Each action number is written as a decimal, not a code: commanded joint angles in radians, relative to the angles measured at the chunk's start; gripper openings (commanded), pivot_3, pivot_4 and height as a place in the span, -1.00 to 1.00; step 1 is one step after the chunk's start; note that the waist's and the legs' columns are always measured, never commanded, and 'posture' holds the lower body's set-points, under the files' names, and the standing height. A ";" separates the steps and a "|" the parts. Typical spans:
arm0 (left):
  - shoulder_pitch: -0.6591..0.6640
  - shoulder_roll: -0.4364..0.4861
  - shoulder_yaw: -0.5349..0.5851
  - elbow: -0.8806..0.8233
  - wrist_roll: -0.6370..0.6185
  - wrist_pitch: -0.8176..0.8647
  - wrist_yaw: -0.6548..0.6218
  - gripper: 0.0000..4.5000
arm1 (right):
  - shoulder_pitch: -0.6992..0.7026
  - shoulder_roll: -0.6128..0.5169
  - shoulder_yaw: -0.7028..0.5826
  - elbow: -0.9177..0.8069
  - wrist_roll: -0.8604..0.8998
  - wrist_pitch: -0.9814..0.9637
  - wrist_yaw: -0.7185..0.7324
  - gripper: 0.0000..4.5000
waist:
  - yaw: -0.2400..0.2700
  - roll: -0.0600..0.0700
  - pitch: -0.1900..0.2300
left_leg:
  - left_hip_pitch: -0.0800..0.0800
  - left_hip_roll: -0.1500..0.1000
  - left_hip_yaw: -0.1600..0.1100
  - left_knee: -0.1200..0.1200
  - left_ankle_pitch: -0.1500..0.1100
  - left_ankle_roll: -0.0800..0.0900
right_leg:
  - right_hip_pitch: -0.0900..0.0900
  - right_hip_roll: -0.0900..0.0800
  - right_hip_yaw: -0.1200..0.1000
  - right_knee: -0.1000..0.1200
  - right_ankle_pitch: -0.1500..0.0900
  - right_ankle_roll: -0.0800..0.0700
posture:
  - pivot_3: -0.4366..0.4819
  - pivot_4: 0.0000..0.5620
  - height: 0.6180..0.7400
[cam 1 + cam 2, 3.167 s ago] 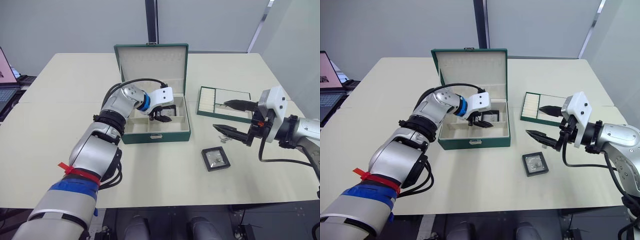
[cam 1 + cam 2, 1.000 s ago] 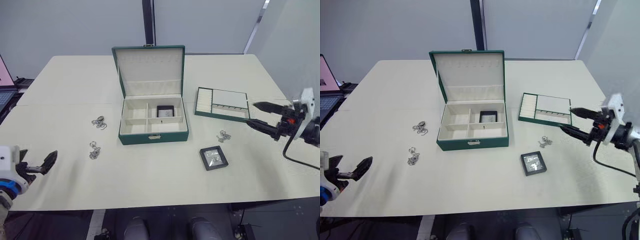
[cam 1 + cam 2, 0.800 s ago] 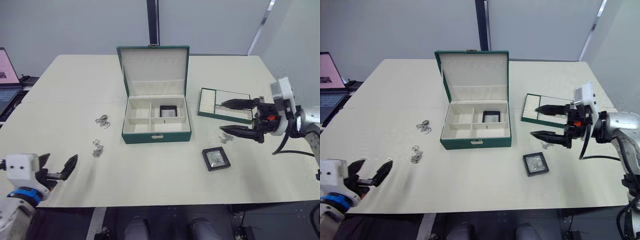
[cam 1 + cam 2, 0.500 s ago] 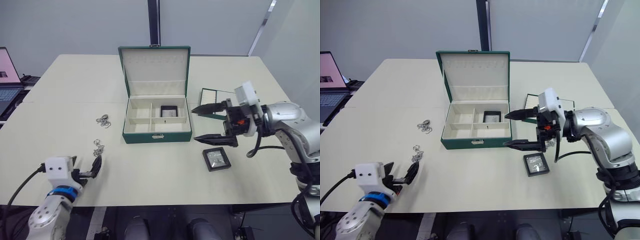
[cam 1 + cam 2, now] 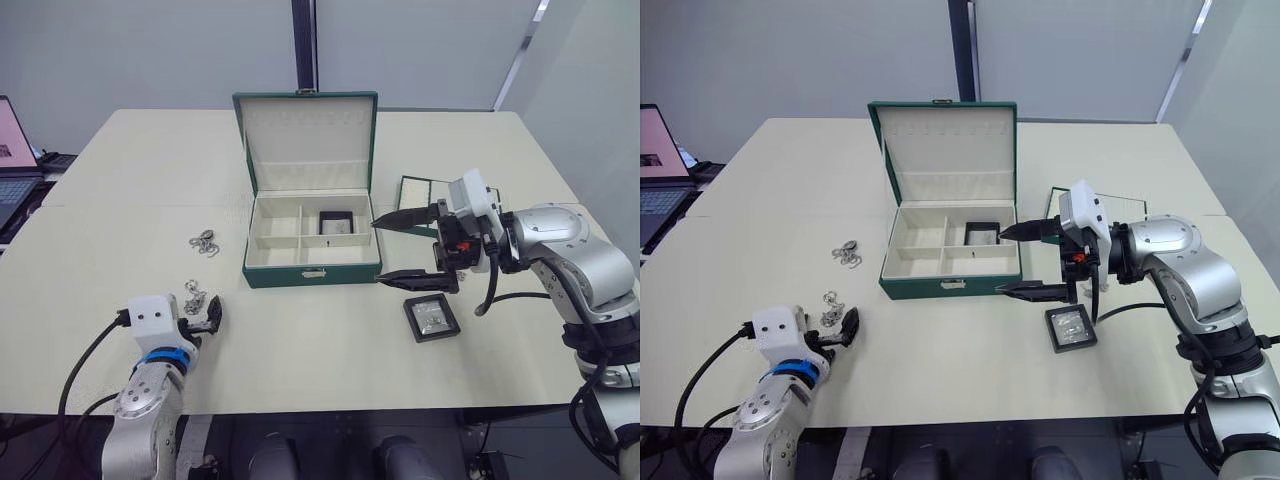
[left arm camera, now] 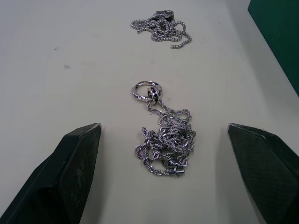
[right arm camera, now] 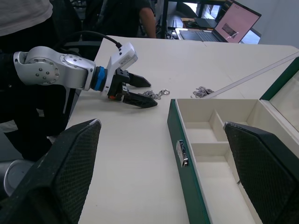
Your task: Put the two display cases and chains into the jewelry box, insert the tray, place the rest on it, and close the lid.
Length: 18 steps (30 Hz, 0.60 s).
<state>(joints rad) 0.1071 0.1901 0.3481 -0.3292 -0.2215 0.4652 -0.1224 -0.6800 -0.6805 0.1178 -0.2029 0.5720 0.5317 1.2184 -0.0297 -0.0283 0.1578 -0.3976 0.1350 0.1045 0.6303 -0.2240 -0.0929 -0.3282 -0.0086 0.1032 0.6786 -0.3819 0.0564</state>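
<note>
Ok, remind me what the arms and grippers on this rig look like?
Both arms are silver metal with black joints and looping black cables. Each ends in a white wrist block and two pointed black fingers. The left gripper has a blue ring behind its block; the right gripper shows red at its base.

The left gripper [image 5: 201,313], two black fingers on a white wrist block with a blue collar, sits low with its fingers spread wide. The right gripper [image 5: 405,247], on a bent silver arm, points toward the left arm's side, fingers wide apart.
</note>
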 commanded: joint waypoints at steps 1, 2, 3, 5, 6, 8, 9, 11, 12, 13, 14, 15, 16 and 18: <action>-0.011 0.007 0.004 0.017 -0.006 0.078 0.028 0.99 | -0.014 -0.001 -0.029 -0.041 0.019 0.003 -0.006 1.00 | 0.000 0.000 0.000 | 0.000 0.000 0.000 0.000 0.000 0.000 | 0.000 0.000 0.000 0.000 0.000 0.000 | -0.05 -0.47 1.00; -0.015 0.011 0.001 0.020 -0.007 0.093 0.029 0.99 | -0.016 -0.001 -0.029 -0.040 0.018 0.004 -0.007 1.00 | 0.000 0.000 0.000 | 0.001 0.000 0.000 0.000 0.000 0.000 | 0.001 0.000 0.000 0.000 0.000 0.000 | -0.05 -0.47 1.00; -0.019 0.015 0.000 0.021 -0.010 0.104 0.028 0.99 | -0.016 0.000 -0.029 -0.041 0.018 0.005 -0.008 1.00 | 0.000 0.001 0.000 | 0.001 0.000 0.000 0.000 0.000 0.000 | 0.001 0.000 0.000 0.000 0.000 0.000 | -0.05 -0.47 1.00; -0.033 0.023 0.001 0.029 -0.016 0.130 0.026 0.99 | -0.017 0.002 -0.030 -0.040 0.017 0.006 -0.010 1.00 | 0.000 0.002 -0.001 | 0.002 0.000 0.000 0.000 0.000 0.000 | 0.002 0.000 0.000 0.000 0.000 0.000 | -0.05 -0.47 1.00; -0.039 0.028 0.000 0.032 -0.021 0.147 0.023 0.99 | -0.016 0.003 -0.030 -0.042 0.018 0.006 -0.013 1.00 | 0.000 0.002 -0.001 | 0.002 0.000 0.000 0.000 0.000 0.000 | 0.002 0.000 0.000 0.000 0.000 0.000 | -0.05 -0.47 1.00; -0.047 0.029 0.002 0.032 -0.029 0.170 0.025 0.99 | -0.014 0.004 -0.031 -0.044 0.018 0.006 -0.016 1.00 | 0.000 0.003 -0.001 | 0.003 0.000 0.000 0.000 0.000 0.000 | 0.003 0.000 0.000 0.000 0.000 0.000 | -0.05 -0.47 1.00; -0.051 0.031 -0.002 0.030 -0.030 0.180 0.026 0.99 | -0.012 0.004 -0.031 -0.045 0.018 0.007 -0.018 1.00 | 0.000 0.003 -0.001 | 0.004 0.000 0.000 0.000 0.000 0.000 | 0.003 0.000 0.000 0.000 0.000 0.000 | -0.05 -0.47 1.00; -0.056 0.030 -0.008 0.026 -0.030 0.196 0.029 0.99 | -0.010 0.004 -0.033 -0.047 0.019 0.007 -0.021 1.00 | 0.001 0.003 -0.001 | 0.004 0.000 0.000 0.000 0.000 0.000 | 0.004 0.000 0.000 0.000 0.000 0.000 | -0.05 -0.47 1.00; -0.057 0.029 -0.010 0.025 -0.029 0.203 0.029 0.99 | -0.009 0.004 -0.033 -0.048 0.020 0.007 -0.023 1.00 | 0.001 0.003 -0.001 | 0.004 0.000 0.000 0.000 0.000 0.000 | 0.004 0.000 0.000 0.000 0.000 0.000 | -0.05 -0.47 1.00; -0.056 0.028 -0.012 0.025 -0.030 0.204 0.028 0.99 | -0.008 0.003 -0.033 -0.050 0.020 0.007 -0.024 1.00 | 0.001 0.003 -0.001 | 0.005 0.000 0.000 0.000 0.000 0.000 | 0.005 0.000 0.000 0.000 0.000 0.000 | -0.05 -0.47 1.00; -0.053 0.025 -0.017 0.028 -0.031 0.208 0.024 0.99 | -0.008 0.002 -0.034 -0.050 0.020 0.007 -0.025 1.00 | 0.001 0.003 -0.001 | 0.005 0.000 0.000 0.000 0.000 0.000 | 0.005 0.000 0.000 0.000 0.000 0.000 | -0.05 -0.47 1.00; -0.050 0.022 -0.020 0.029 -0.031 0.209 0.022 0.99 | -0.007 0.001 -0.034 -0.051 0.020 0.007 -0.026 1.00 | 0.001 0.003 -0.001 | 0.005 0.000 0.000 0.000 0.000 0.000 | 0.005 0.000 0.000 -0.001 0.000 0.000 | -0.05 -0.47 1.00; -0.048 0.018 -0.021 0.031 -0.035 0.213 0.021 0.99 | -0.007 0.001 -0.035 -0.051 0.021 0.008 -0.026 1.00 | 0.001 0.003 -0.001 | 0.005 0.000 0.000 -0.001 0.000 0.000 | 0.005 0.000 0.000 -0.001 0.000 0.000 | -0.05 -0.47 1.00; -0.044 0.016 -0.023 0.031 -0.038 0.226 0.020 0.91 | -0.008 -0.001 -0.037 -0.051 0.021 0.009 -0.026 1.00 | 0.001 0.004 -0.002 | 0.006 0.000 0.000 -0.001 0.000 0.000 | 0.006 0.000 0.000 -0.001 0.000 0.000 | -0.05 -0.47 1.00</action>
<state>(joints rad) 0.0383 0.2188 0.3466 -0.3357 -0.2415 0.6378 -0.0972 -0.6799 -0.6757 0.1149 -0.2211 0.5728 0.5375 1.1961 -0.0289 -0.0247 0.1561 -0.3917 0.1347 0.1043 0.6296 -0.2241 -0.0929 -0.3219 -0.0089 0.1031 0.6771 -0.3819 0.0564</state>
